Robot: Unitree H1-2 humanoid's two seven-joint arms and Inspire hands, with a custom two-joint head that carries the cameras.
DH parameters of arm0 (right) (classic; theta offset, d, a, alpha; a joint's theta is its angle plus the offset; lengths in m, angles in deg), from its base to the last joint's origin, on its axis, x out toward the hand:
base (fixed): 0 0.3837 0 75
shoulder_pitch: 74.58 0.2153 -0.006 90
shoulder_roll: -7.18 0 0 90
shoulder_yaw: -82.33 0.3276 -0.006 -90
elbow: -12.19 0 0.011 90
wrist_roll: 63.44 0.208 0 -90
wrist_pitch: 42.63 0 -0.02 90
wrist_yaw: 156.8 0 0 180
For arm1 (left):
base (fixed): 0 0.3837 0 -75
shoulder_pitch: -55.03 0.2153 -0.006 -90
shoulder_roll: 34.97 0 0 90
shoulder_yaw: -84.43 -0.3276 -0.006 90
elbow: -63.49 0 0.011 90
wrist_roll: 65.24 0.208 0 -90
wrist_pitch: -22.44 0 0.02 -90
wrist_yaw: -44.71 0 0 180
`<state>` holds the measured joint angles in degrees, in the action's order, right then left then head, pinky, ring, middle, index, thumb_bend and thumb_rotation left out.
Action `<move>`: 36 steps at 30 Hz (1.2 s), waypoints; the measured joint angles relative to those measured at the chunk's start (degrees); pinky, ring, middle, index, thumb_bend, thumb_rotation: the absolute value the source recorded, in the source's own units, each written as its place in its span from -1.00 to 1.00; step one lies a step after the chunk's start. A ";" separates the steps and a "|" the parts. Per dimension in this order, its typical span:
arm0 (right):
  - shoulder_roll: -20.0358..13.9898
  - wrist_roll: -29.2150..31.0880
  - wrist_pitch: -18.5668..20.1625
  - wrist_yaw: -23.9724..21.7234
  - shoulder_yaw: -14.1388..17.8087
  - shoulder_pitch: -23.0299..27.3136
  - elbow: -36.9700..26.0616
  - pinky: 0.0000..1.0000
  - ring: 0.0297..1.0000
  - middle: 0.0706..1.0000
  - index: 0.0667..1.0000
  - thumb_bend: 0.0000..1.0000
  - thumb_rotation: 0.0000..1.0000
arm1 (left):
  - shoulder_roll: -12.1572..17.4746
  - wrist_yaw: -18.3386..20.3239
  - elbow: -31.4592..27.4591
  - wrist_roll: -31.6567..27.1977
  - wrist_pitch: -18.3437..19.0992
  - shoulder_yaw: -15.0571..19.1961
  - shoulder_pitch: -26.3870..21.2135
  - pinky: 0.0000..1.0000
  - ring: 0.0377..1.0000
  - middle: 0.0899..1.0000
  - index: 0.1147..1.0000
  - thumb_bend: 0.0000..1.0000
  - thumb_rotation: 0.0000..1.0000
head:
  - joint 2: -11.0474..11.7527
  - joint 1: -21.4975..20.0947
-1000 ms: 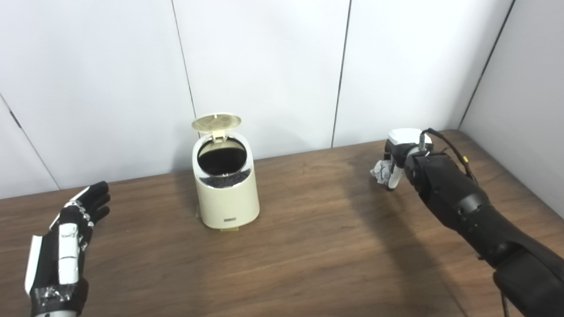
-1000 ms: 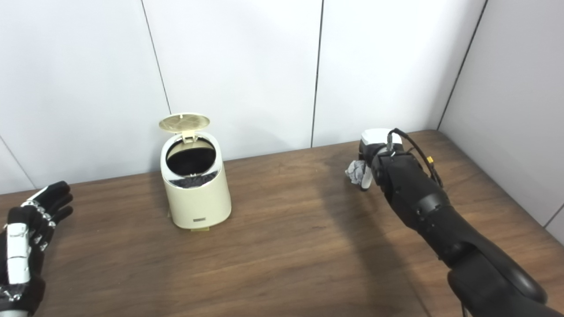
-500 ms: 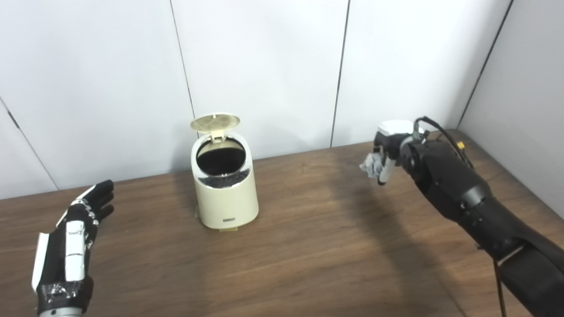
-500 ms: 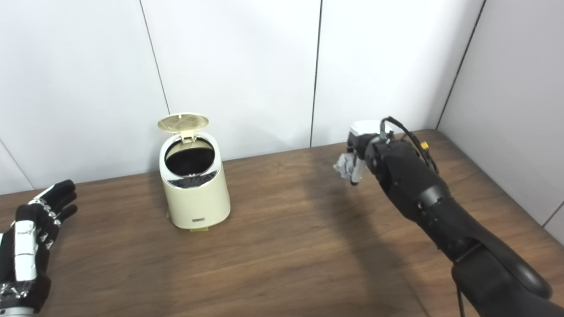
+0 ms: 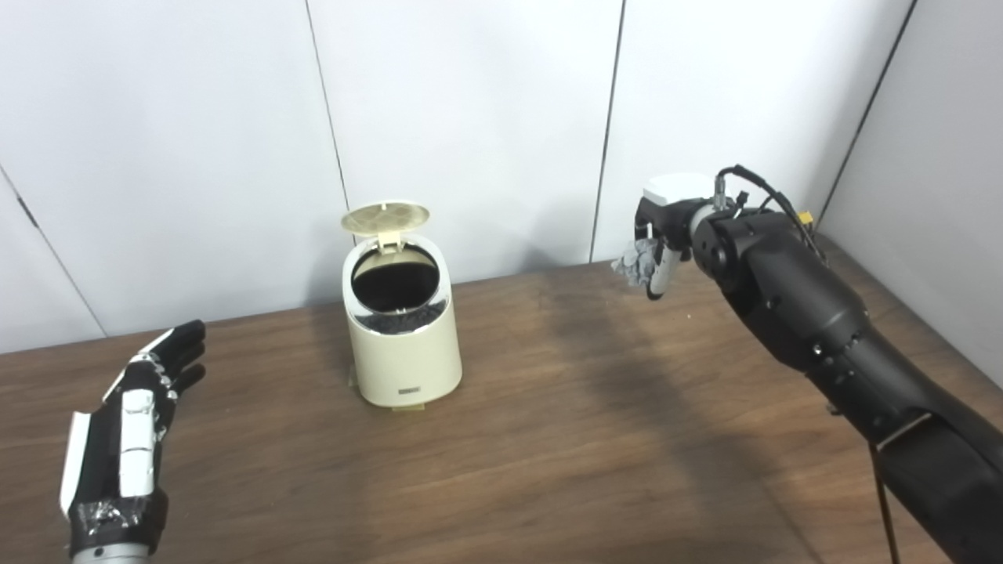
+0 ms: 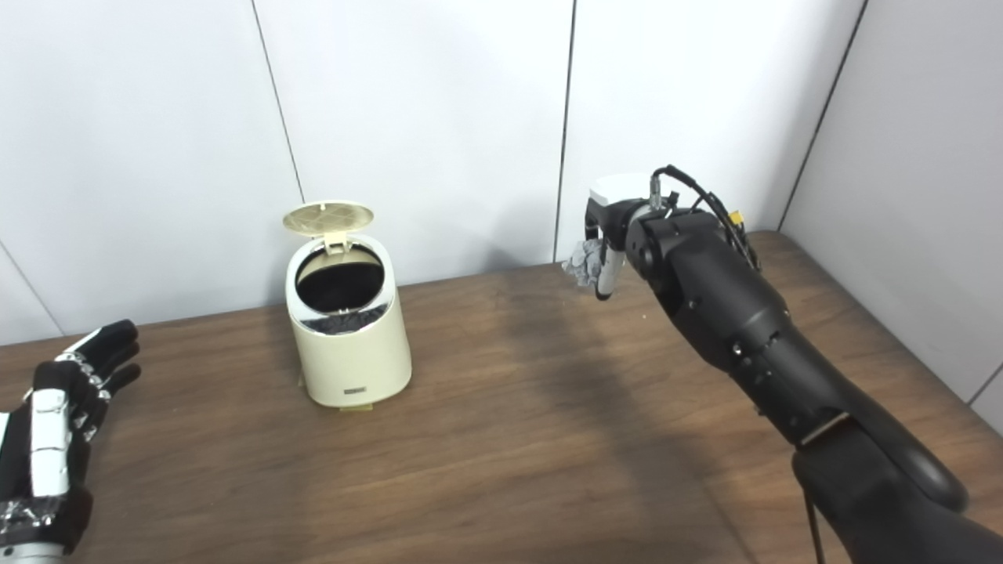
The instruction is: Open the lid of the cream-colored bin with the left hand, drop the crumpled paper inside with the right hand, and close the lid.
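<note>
The cream-colored bin (image 5: 403,345) stands on the wooden table (image 5: 548,439) left of centre. Its round lid (image 5: 385,216) is tipped up and back, showing a dark inside. My right hand (image 5: 664,235) is raised above the table's far right part, well right of the bin, and is shut on the grey crumpled paper (image 5: 639,265). My left hand (image 5: 133,431) hovers open at the near left, fingers stretched toward the bin, holding nothing.
White wall panels (image 5: 470,117) rise directly behind the bin, and a grey side wall (image 5: 940,180) closes the right. Bare wood lies between the bin and the right hand.
My right hand has lifted the crumpled paper up off table level and carried it leftward toward the bin. The left hand has barely shifted. The lid stays up.
</note>
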<state>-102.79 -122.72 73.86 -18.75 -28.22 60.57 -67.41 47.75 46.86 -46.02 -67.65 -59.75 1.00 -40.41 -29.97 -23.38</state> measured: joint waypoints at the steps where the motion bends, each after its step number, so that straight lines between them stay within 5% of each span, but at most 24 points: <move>1: 0.02 -0.01 0.00 -0.46 0.02 0.00 -0.01 -0.58 -0.46 -0.13 -0.10 0.07 -1.00 | -0.02 0.00 0.01 0.00 0.00 0.01 0.00 0.71 0.73 0.68 0.59 0.28 0.93 | 0.00 0.09; 10: 1.64 -0.06 0.01 -3.07 1.99 0.00 -2.77 -0.57 -0.45 -0.30 -0.07 0.05 -1.00 | -0.02 -0.01 0.06 0.02 0.04 0.08 0.00 0.70 0.74 0.68 0.60 0.23 0.93 | -0.09 0.26; 21: 4.99 -1.55 0.16 -13.72 3.29 3.60 -11.14 -0.54 -0.43 -0.20 -0.06 0.05 -1.00 | -0.58 -0.37 0.07 0.78 0.53 -0.25 -0.65 0.70 0.75 0.67 0.60 0.28 0.95 | 0.26 0.79; 36: 11.28 -3.71 0.18 -17.92 6.07 5.81 -14.02 -0.15 -0.01 -0.08 -0.13 0.06 -1.00 | -1.28 -0.47 1.31 0.75 0.58 -0.33 -1.34 0.68 0.73 0.67 0.60 0.18 0.96 | 1.23 1.41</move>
<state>-91.52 -126.44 74.04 -36.66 -22.15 66.37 -81.43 46.47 46.39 -44.71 -66.90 -59.16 0.66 -41.75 -28.74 -21.97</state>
